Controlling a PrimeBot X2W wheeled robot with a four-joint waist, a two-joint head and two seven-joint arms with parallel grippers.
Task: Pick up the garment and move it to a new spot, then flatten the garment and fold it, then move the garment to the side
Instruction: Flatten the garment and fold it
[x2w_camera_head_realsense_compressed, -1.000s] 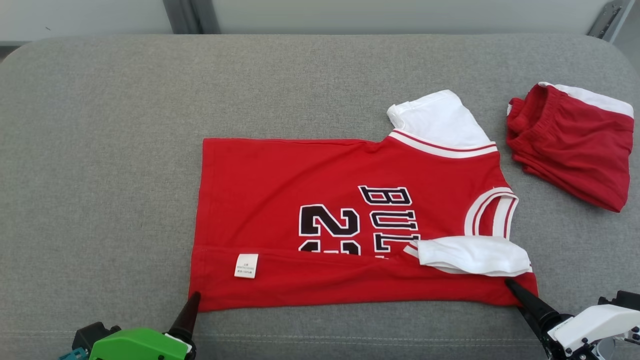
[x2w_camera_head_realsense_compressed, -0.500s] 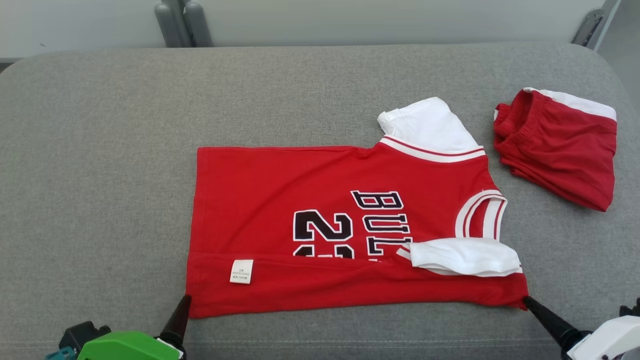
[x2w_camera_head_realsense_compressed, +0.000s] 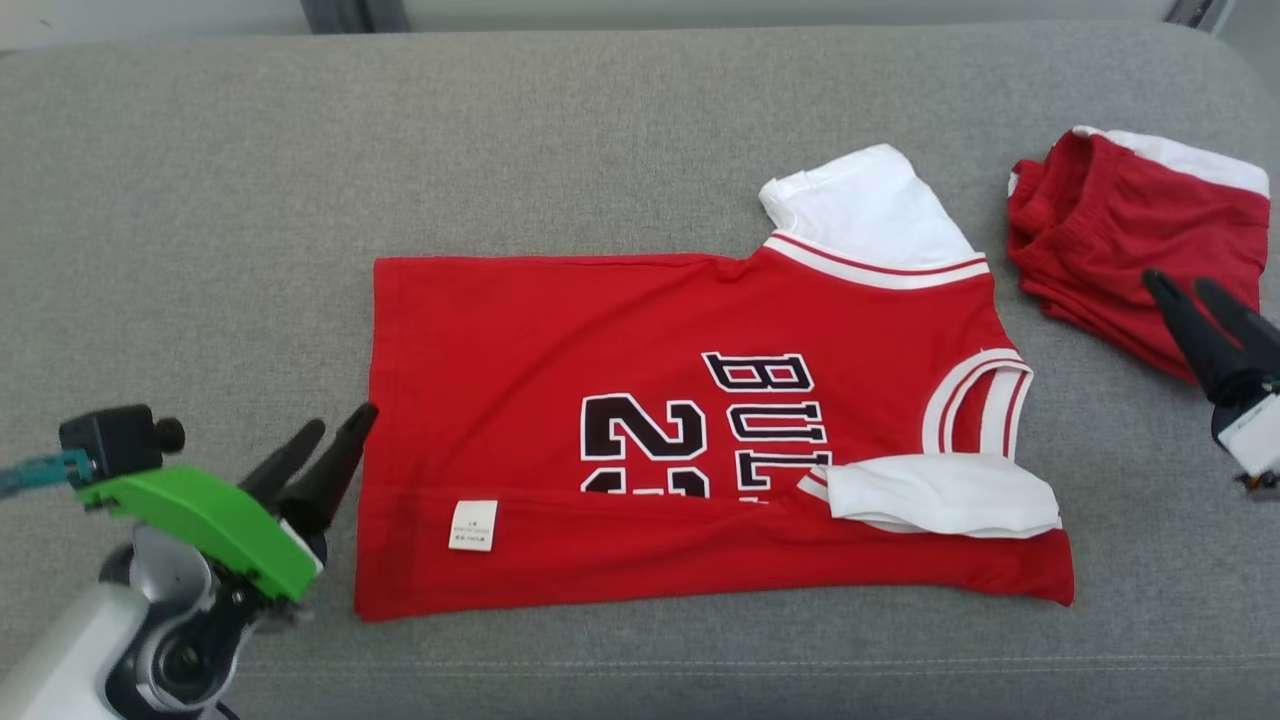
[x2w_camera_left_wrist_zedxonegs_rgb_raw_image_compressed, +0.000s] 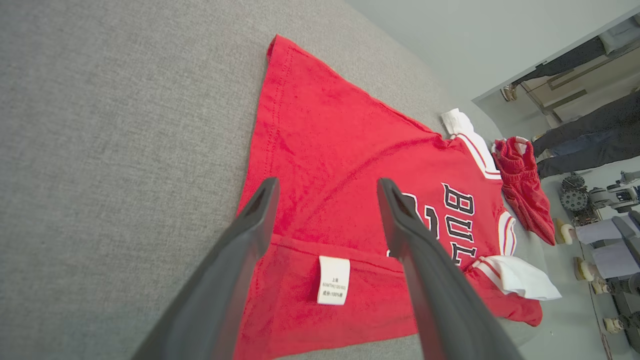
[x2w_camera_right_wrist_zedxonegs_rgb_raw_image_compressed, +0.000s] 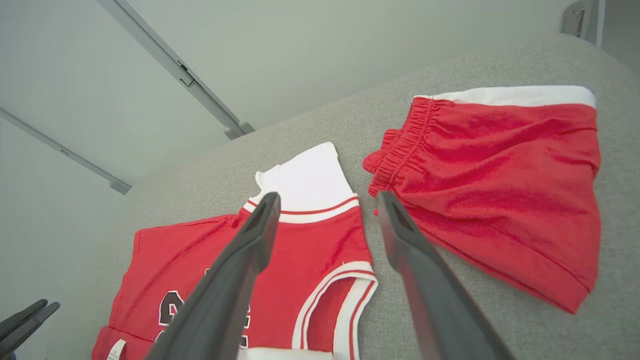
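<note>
Both sets of fingers are spread wide and empty now. My left gripper (x2w_camera_head_realsense_compressed: 342, 418) hangs just beside the jersey (x2w_camera_head_realsense_compressed: 680, 400) at its hem end, tips close to the edge, cloth showing between its fingers in the wrist view. My right gripper (x2w_camera_head_realsense_compressed: 1178, 280) is off past the jersey's collar end, in front of the red shorts (x2w_camera_head_realsense_compressed: 1140, 230), holding nothing.

A second ago both tips sat at the jersey's two near corners, mostly open; now they're released and lifted clear. I read that as the first lengthwise fold laid down, with the far side still to fold.

The jersey lies mid-cushion: soft red knit, flat, the near strip turned over so the white care label (x2w_camera_head_realsense_compressed: 472, 525) faces up and the black numerals are cut off. One white sleeve (x2w_camera_head_realsense_compressed: 940, 495) is tucked onto the jersey, the other (x2w_camera_head_realsense_compressed: 860, 205) sticks out beyond its far edge. The grey cushion (x2w_camera_head_realsense_compressed: 200, 200) beneath is coarse weave; the shorts are bunched, with an elastic waistband.
</note>
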